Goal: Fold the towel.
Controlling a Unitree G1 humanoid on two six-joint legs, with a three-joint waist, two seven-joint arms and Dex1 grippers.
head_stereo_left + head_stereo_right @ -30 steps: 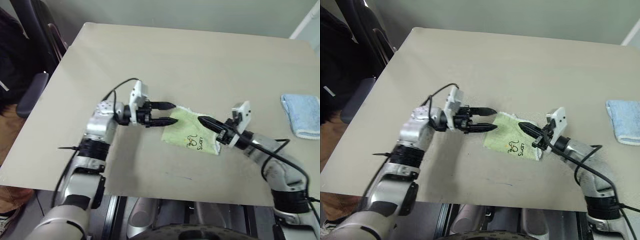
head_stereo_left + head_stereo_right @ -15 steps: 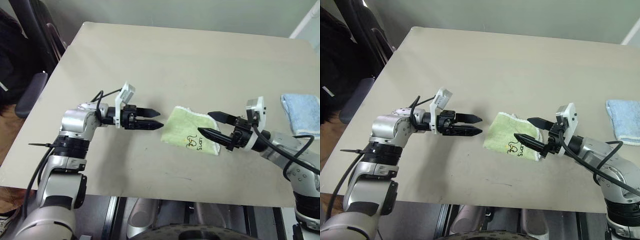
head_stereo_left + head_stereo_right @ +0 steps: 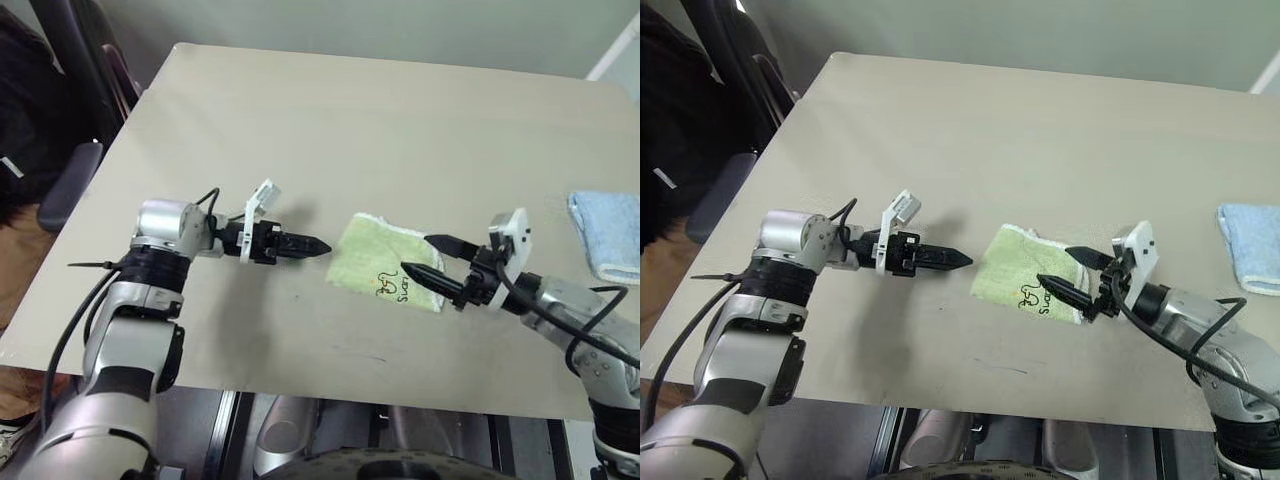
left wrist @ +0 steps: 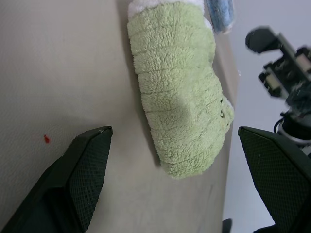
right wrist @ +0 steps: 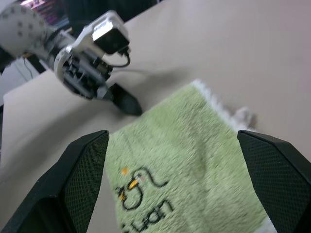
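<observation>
towel folded small, lying mid-surface between my arms | left jaws released, just beside its left edge | right jaws let go a moment ago, now spread over its right end | only left backed off: fold not clearly finished

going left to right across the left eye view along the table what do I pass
left gripper → green towel → right gripper → folded blue towel
</observation>
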